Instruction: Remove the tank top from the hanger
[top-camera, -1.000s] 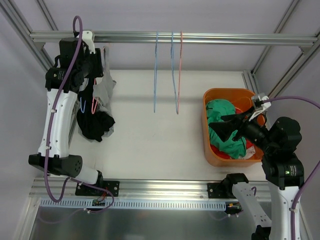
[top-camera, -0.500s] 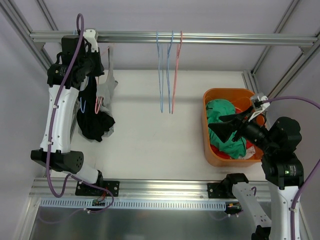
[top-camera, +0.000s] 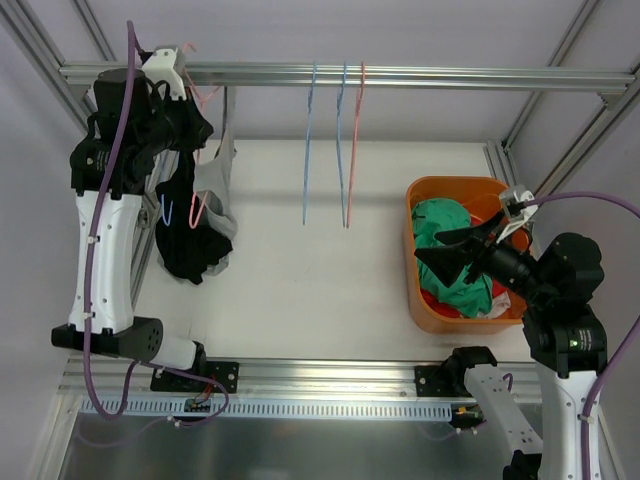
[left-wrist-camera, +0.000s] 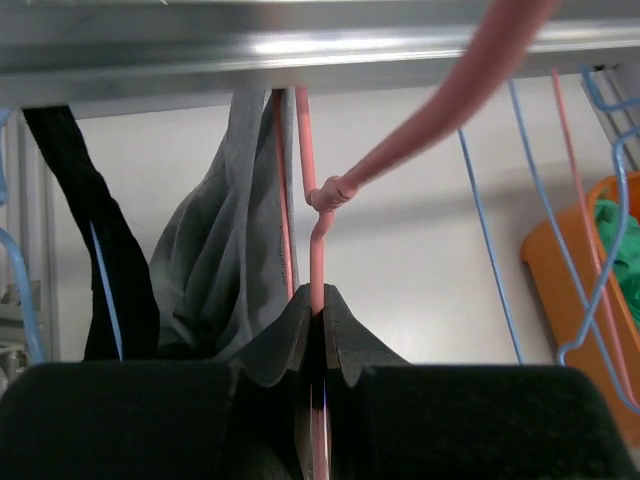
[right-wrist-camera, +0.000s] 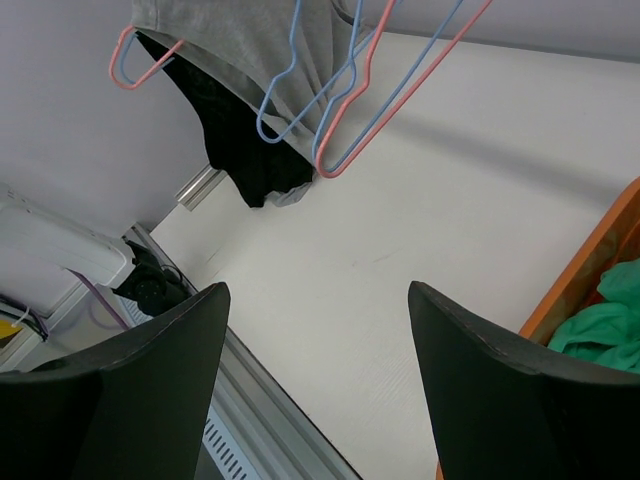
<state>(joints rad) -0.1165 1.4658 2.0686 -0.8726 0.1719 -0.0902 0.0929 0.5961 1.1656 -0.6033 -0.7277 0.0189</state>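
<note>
A grey tank top hangs on a pink hanger at the far left, under the metal rail. My left gripper is up at the rail, shut on the hanger's neck. In the left wrist view the pink neck is pinched between the black fingers and the tank top hangs just behind on the left. The hook curves up past the rail. My right gripper is open and empty over the orange bin; its wrist view shows the tank top far off.
A black garment hangs on a blue hanger beside the tank top. Three empty hangers, two blue and one pink, hang mid-rail. An orange bin holding green and red clothes stands at the right.
My left gripper has moved up and slightly to the right with the pink hanger, lifting the tank top higher. The empty hangers swing on the rail. The right arm has not moved.
</note>
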